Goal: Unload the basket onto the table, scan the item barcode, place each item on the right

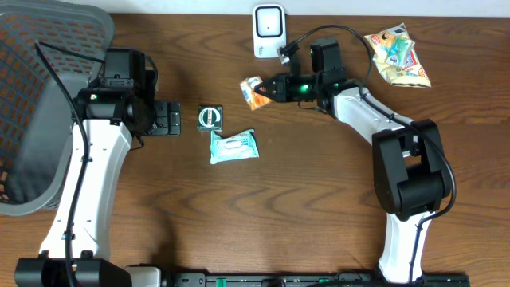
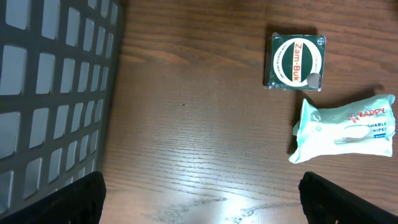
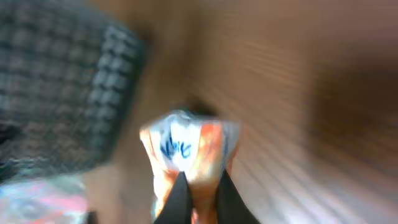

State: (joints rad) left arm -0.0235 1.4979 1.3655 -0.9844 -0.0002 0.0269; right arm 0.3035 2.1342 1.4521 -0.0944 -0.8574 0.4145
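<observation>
A small orange and white snack packet (image 1: 253,92) is pinched in my right gripper (image 1: 269,89), which is shut on it and holds it just below and left of the white barcode scanner (image 1: 268,30) at the table's far edge. The right wrist view is blurred; the orange packet (image 3: 189,152) sticks out from between the black fingers (image 3: 177,200). My left gripper (image 1: 169,119) stands open over bare wood at the left, nothing between its fingertips (image 2: 73,200). To its right lie a green Zam-Buk tin (image 2: 293,61) and a pale wipes pack (image 2: 345,127).
A grey mesh basket (image 1: 40,96) fills the far left; its wall (image 2: 50,93) shows in the left wrist view. A yellow snack bag (image 1: 397,54) lies at the back right. The Zam-Buk tin (image 1: 209,118) and wipes pack (image 1: 233,146) sit mid-table.
</observation>
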